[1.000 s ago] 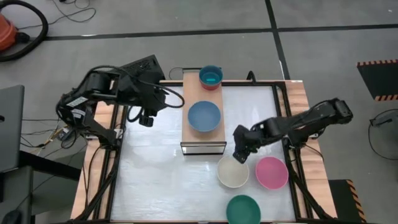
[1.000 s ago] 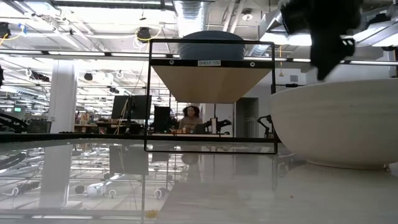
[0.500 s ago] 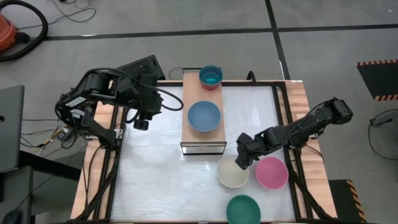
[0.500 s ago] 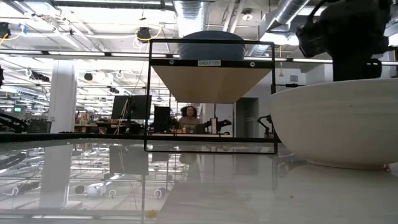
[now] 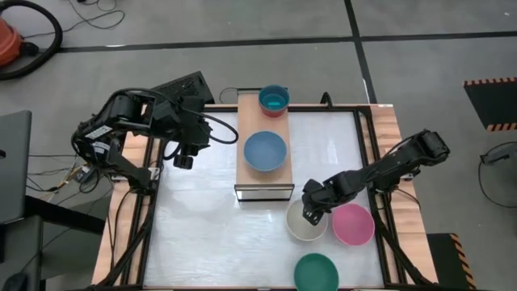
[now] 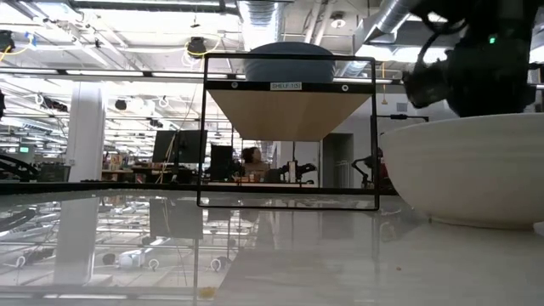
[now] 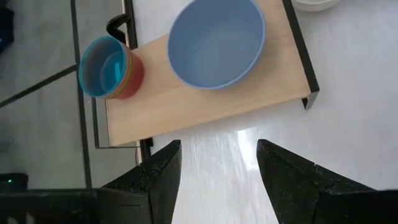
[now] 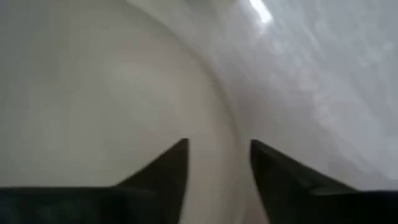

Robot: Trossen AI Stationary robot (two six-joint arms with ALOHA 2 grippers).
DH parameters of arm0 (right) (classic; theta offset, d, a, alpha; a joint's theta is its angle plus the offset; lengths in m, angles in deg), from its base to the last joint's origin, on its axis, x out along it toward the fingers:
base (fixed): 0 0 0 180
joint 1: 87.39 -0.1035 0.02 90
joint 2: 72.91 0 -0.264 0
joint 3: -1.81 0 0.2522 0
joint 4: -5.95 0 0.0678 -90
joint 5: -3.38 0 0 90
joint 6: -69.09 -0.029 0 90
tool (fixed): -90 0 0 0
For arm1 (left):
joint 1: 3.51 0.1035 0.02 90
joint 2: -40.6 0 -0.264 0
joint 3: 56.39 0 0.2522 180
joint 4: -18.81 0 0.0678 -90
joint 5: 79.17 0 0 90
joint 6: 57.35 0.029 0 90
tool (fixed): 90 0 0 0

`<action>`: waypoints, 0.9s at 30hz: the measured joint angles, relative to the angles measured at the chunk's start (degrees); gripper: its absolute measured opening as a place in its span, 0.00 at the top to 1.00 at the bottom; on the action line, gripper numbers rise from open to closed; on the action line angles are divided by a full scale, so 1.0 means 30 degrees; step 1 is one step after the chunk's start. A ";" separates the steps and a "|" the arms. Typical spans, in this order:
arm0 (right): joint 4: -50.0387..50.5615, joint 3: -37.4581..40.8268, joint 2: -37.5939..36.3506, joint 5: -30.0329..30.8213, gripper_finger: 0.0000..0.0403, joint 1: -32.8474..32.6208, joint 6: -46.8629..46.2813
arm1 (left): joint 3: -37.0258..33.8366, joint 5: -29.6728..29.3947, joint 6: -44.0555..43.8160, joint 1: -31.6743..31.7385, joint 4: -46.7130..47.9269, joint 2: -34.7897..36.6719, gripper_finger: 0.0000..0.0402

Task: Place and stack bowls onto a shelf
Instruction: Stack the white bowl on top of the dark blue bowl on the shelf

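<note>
Red vacuum, perhaps; seated person.

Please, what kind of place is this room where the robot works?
Probably a large open robotics lab or workshop: exposed round silver ceiling ducts, rows of desks with dark monitors behind the glossy white table, a seated person there, and loose black cables on the grey floor.

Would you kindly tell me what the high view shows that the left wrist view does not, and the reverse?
Only the high view shows the round pink plastic bowl, the round dark green plastic bowl and the right claw at the rim of the round off-white bowl. Only the left wrist view shows the left claw's two dark fingers close up, standing apart above the table. Both show the long light-wood shelf, the round grey-blue plastic bowl on it, and the small cyan bowl nested in a red one.
</note>
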 joint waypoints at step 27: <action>1.4494 -1.0478 -0.1835 0.0923 0.94 0.0833 0.3359 | -0.0007 0.2358 0.3777 -0.0166 -0.1180 -0.0007 0.51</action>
